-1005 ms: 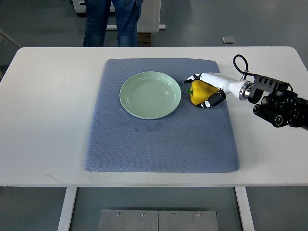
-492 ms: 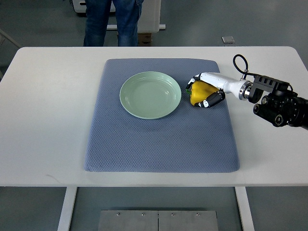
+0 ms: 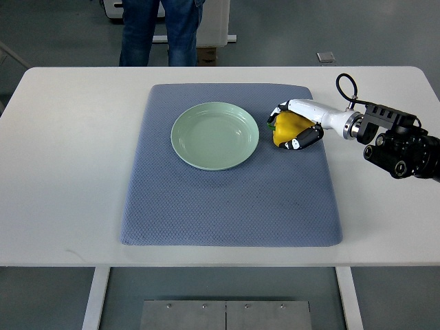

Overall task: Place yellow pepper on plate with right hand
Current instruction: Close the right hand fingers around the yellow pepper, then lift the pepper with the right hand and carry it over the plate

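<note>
Leftward travel is what the coming move turns on: the round, pale green ceramic plate (image 3: 215, 135) lies directly to the picture's left of the glossy yellow bell pepper (image 3: 287, 128), the two just beside each other but apart, with a strip of quilted blue-grey fabric mat (image 3: 230, 199) between them. The pepper sits at the mat's right side, its green stem end pointing toward the plate. Reaching in from the right edge, the white-and-black right hand (image 3: 295, 126) has its fingers (image 3: 280, 110) curled over the pepper's far side and its thumb pressed against the near side, so the fruit lies enclosed within the grip. Whether it has cleared the mat is unclear.
</note>
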